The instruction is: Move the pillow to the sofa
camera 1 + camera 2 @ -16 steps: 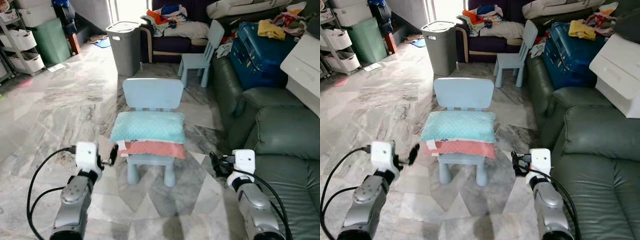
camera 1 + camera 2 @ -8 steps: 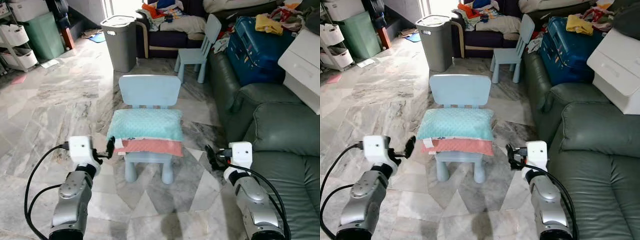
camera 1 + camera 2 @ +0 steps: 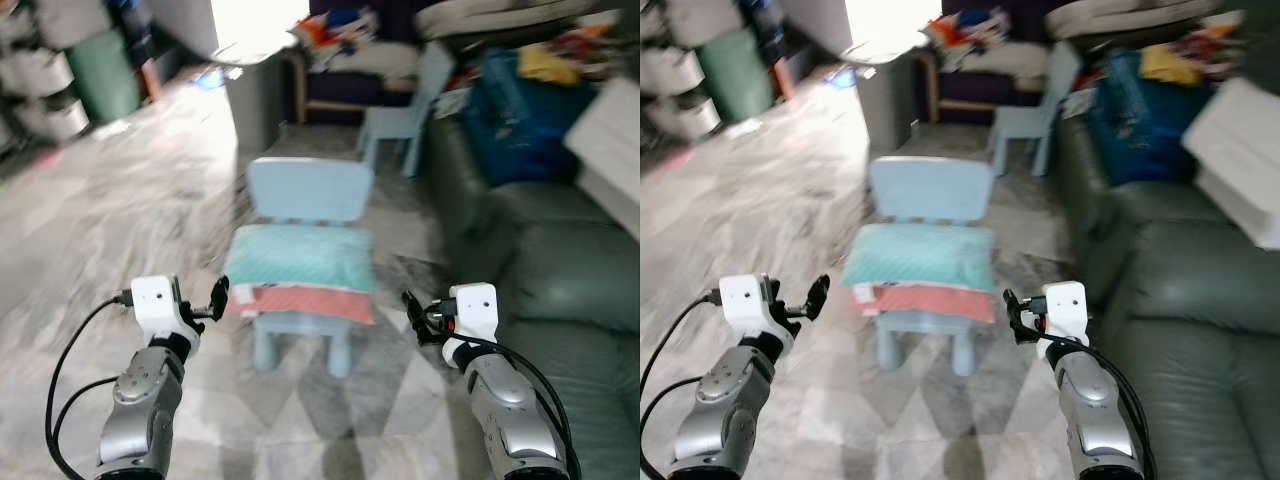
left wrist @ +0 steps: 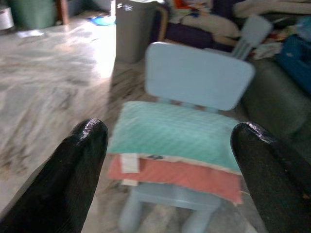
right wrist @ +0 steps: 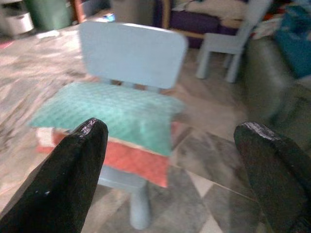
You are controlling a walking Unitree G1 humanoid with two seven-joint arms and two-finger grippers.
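- While the head views have gone soft with blur, a sign the robot is walking or bending, the small blue chair (image 3: pixel 305 250) sits a little larger and lower in them than it did half a second ago, so the camera has closed in; the things themselves have not moved.
- Ahead of both tools and between them, the teal pillow (image 3: pixel 300 256) lies flat on the chair seat, stacked on a coral-pink pillow (image 3: pixel 315 301) whose edge juts out beneath it.
- The left gripper (image 3: pixel 220 297) is held out in front of the body, just short of the pillows' near left corner and not touching them. In its wrist view the two black fingers (image 4: pixel 73 179) stand wide apart, and the chair and both pillows show in the gap.
- The right gripper (image 3: pixel 412 310) is also raised, off the chair's right front corner and clear of it. Its fingers (image 5: pixel 68 170) are spread just as wide, and nothing is between them.
- The green sofa (image 3: pixel 560 300) lies to the outer side of the right gripper, close by.
- My reading: this is the approach. Both arms have kept their raised, ready pose through the last second while the body advanced. No grasp has begun, and the pillow has yet to leave the chair.
- Next, as I judge it, the tools must come nearer and bracket the top pillow alone, without dragging the pink one along.
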